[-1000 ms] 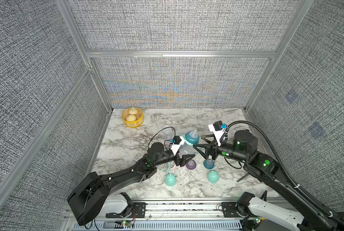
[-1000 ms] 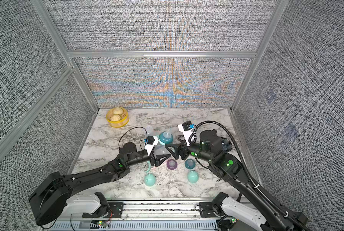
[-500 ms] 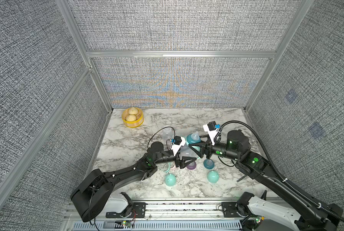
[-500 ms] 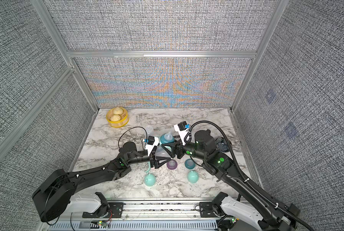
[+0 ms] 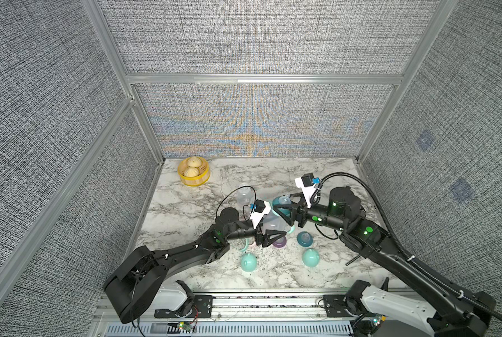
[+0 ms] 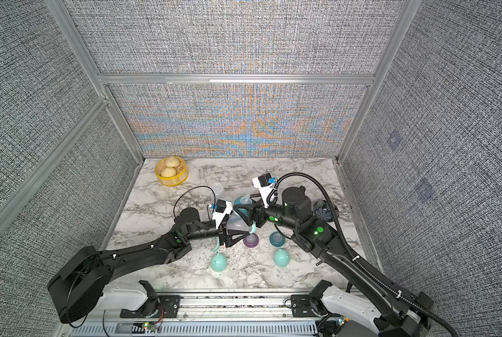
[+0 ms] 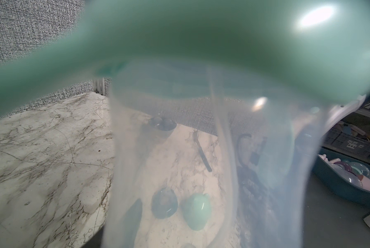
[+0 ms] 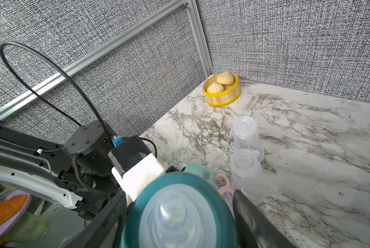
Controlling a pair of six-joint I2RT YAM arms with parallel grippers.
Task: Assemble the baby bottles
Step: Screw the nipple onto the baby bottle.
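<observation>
My left gripper (image 5: 278, 233) is shut on a clear baby bottle (image 5: 270, 224) that wears a mint handle ring (image 7: 201, 32). It holds the bottle above the middle of the table. A teal nipple collar (image 5: 281, 202) sits on the bottle's neck. My right gripper (image 5: 278, 208) is closing around that collar (image 8: 179, 186), one finger on each side. Two more clear bottles (image 8: 245, 133) stand behind. On the table lie a purple collar (image 5: 280, 242), a second teal collar (image 5: 304, 237), two mint dome caps (image 5: 248, 261) and a pink handle ring (image 8: 223, 184).
A yellow steamer basket (image 5: 193, 175) with buns stands in the back left corner. A dark patterned bowl (image 6: 324, 211) sits behind my right arm near the right wall. A thin black rod (image 5: 353, 259) lies at the front right.
My right gripper has moved left onto the teal collar and its jaws have narrowed around it. The left gripper has kept its hold on the bottle, shifting only slightly.
</observation>
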